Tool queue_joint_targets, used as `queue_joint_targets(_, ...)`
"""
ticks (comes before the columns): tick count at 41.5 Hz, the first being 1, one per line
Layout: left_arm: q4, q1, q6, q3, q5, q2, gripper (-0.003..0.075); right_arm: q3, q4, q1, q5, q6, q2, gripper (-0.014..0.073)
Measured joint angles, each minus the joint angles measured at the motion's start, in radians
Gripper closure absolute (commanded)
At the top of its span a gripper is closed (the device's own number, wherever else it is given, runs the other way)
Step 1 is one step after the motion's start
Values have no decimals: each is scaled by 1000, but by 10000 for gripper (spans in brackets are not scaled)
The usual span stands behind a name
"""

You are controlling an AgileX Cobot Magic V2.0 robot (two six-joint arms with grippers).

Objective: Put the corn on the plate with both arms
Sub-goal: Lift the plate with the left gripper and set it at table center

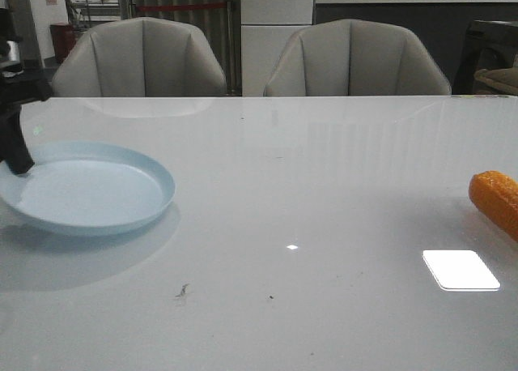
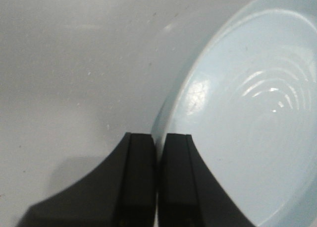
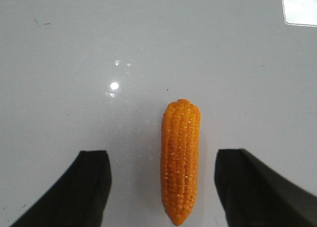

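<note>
My right gripper (image 3: pixel 161 187) is wide open, both fingers well apart, holding nothing. The corn (image 3: pixel 181 162) lies flat on the white table (image 1: pixel 324 193) between the fingers, long axis running along the gap, tapered tip pointing back toward 6 o'clock in the wrist view. The fingers aren't touching it yet.

My left gripper (image 2: pixel 157 182) is closed tight on the rim of the pale blue plate (image 2: pixel 247 138), one finger inside the rim, one outside. In the front view the plate (image 1: pixel 89 193) sits at about 9 o'clock, far left; it looks slightly lifted or tilted, but I can't tell for sure from this angle. The corn (image 1: pixel 495 199) is at 3 o'clock, far right edge, well apart from the plate.

Step in hand, I judge: carry the plate to the middle of the table with my left gripper. To grasp the corn well after that I'd drop straight down, keep the cob centred between the fingers, close across its thick middle, not the tip. It's glossy and round, so it may roll or squirt out; close slowly. Left should move the plate toward the middle and set it down.
</note>
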Motion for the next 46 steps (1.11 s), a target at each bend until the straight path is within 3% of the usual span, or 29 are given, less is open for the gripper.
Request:
queue_joint_targets(14,-127,-100,0,-139,35,2,625,0,0,0,0,1,0,41)
queue_joint_targets(29,-167,-261,0,-152,0,56,624,0,0,0,0,2,0,41)
queue_joint_targets(46,-185,-310,0,-154,-29,173,596,0,0,0,0,2,0,41)
